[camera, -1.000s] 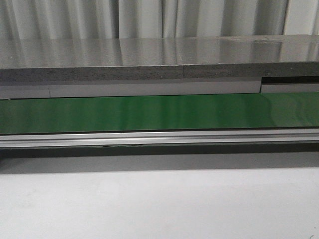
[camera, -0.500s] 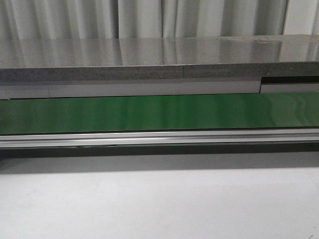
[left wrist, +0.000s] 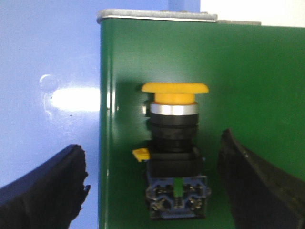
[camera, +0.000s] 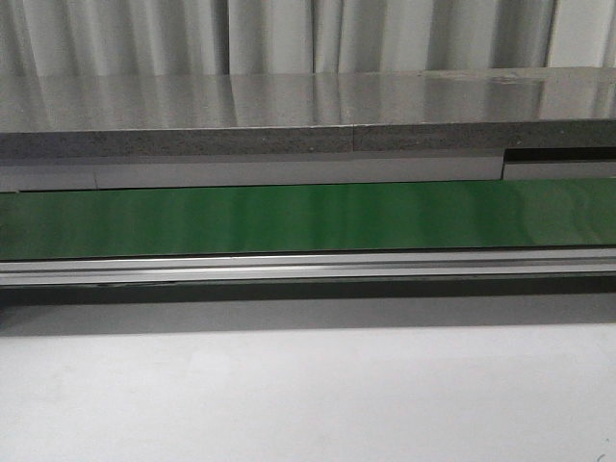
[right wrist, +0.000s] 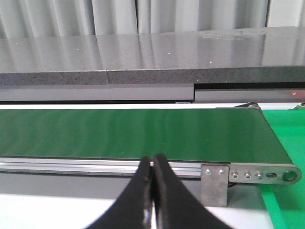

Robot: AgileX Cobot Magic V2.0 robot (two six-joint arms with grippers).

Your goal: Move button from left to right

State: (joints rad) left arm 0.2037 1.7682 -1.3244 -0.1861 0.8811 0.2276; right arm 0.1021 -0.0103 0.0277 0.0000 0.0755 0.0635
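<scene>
Front: the belt (camera: 308, 218) shows bare, no button, neither of my arms. Left wrist: the button (left wrist: 174, 157) lies on the belt near its end edge, between my wide left jaws, ungrasped. Right wrist: my right jaws are closed, empty. The move is barely begun.

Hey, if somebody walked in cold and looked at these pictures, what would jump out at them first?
Probably the button, its yellow head bright against the green belt, sitting between the open fingers of the left gripper in the left wrist view. Next, the long green belt running across the front view with nothing on it there. The right gripper is pinched shut in front of the belt's end, holding nothing.
</scene>
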